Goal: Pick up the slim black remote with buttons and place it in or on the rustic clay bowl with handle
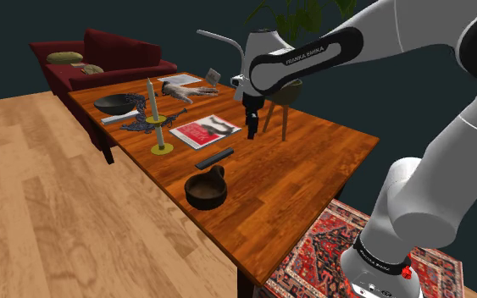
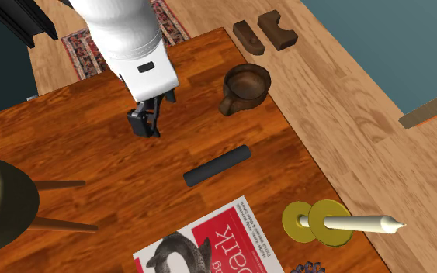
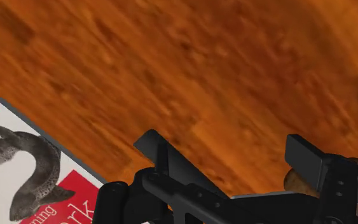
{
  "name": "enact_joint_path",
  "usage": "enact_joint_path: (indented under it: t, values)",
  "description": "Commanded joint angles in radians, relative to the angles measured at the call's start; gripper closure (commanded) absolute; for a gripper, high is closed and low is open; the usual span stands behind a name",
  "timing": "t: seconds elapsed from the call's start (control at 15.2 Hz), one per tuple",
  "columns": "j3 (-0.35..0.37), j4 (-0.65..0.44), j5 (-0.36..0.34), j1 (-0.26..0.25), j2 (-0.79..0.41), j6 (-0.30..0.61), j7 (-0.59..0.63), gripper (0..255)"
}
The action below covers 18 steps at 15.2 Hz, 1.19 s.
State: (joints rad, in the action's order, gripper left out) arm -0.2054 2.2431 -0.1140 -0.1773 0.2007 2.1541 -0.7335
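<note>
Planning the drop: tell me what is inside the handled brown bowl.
Nothing shows inside the bowl, only its bare brown floor. From the shoulder view, its near wall covers part of that.

The worktop (image 1: 296, 169) is orange-brown with dark wood grain. The remote (image 1: 214, 157) is black, the bowl (image 1: 206, 191) dark brown. The magazine (image 1: 205, 129) is white and red with a grey spotted fish (image 3: 25, 167). The candle (image 1: 152, 102) is cream, its holder (image 1: 162, 149) yellow-green.

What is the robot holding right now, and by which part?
Nothing. The gripper hangs over the table with its fingers apart and empty; the black remote lies on the table untouched.
</note>
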Motion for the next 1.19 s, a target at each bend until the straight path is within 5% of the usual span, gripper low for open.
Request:
enact_joint_path:
  t: [0.0,0.73,1.12]
  values:
    - [-0.010,-0.043,0.025,-0.019,-0.081,0.036,-0.105,0]
    - [0.053,-0.309,0.152,-0.047,-0.466,0.125,-0.601,0]
    - [0.065,-0.313,0.163,-0.042,-0.528,0.181,-0.632,0]
